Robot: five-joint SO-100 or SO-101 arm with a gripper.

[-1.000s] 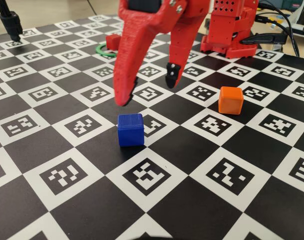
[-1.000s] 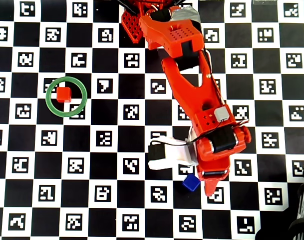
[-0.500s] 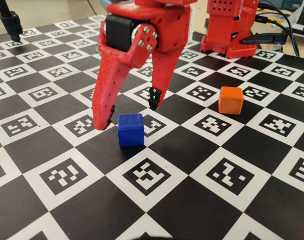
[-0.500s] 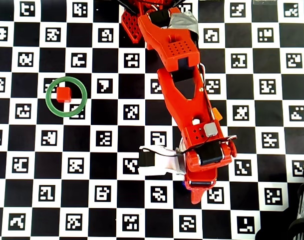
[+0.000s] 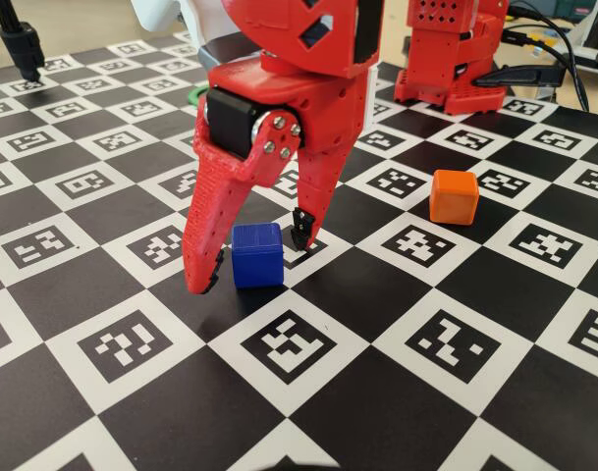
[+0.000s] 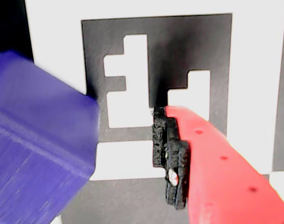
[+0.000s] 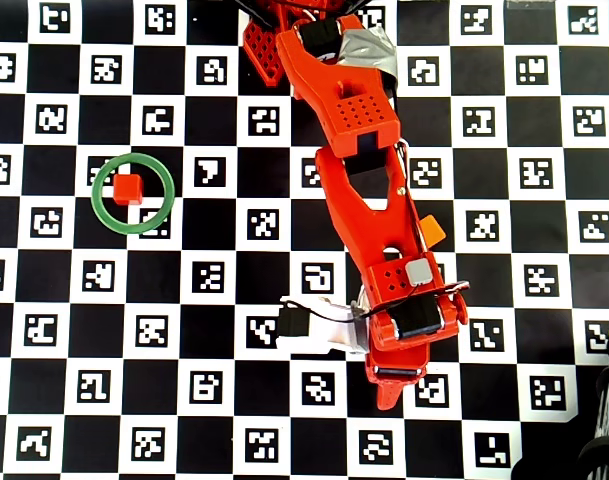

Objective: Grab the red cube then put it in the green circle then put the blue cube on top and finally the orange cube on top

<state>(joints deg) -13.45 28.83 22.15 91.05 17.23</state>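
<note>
The blue cube (image 5: 256,253) sits on the checkered mat, and my gripper (image 5: 251,258) is open and lowered around it, one finger on each side. In the wrist view the blue cube (image 6: 39,154) fills the left, with a clear gap to the black-padded fingertip (image 6: 172,158); the other finger is out of frame. The arm hides the blue cube from overhead. The red cube (image 7: 128,189) rests inside the green circle (image 7: 133,231), far left of the arm. The orange cube (image 5: 454,196) stands to the right of the gripper, and the overhead view shows most of this orange cube (image 7: 433,229).
The arm's red base (image 5: 456,59) stands at the back, with cables (image 5: 549,49) behind it on the right. A black stand (image 5: 19,44) is at the back left. Marker squares cover the whole mat (image 5: 426,392).
The gripper has come down and moved nearer in the fixed view, from above and behind the blue cube to straddling it. None of the cubes has moved.
</note>
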